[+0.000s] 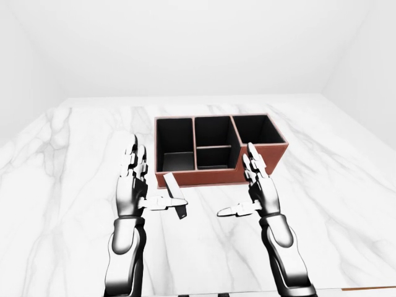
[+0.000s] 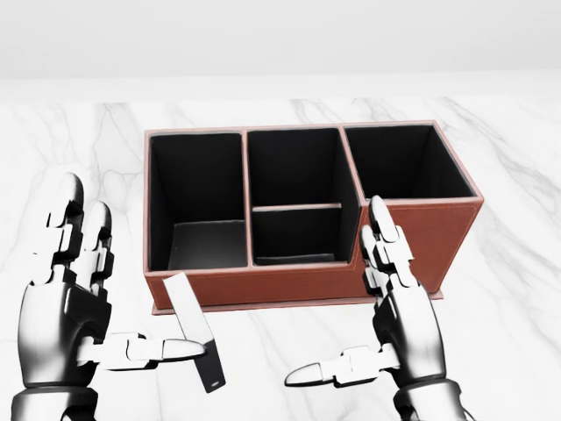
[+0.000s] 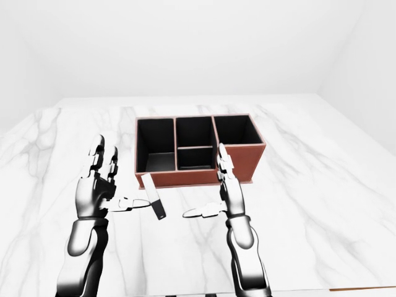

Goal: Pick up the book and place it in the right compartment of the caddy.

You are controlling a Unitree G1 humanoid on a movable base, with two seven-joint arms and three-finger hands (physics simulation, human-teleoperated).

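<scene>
The book [image 2: 195,329] is a thin grey slab with a dark lower end, lying on the marble table just below the caddy's left part in the head view. The caddy [image 2: 403,235] is a brown box with black compartments: one at the left, two stacked in the middle, one at the right [image 2: 401,165]. My left hand [image 2: 83,303] is open, fingers up, and its thumb [image 2: 166,350] reaches the book's left edge. My right hand [image 2: 377,303] is open and empty to the right of the book, below the right compartment.
The white marble table [image 1: 346,185] stretches wide on all sides of the caddy. Its near edge shows at the bottom right of the left-eye view [image 1: 365,288]. White walls stand behind.
</scene>
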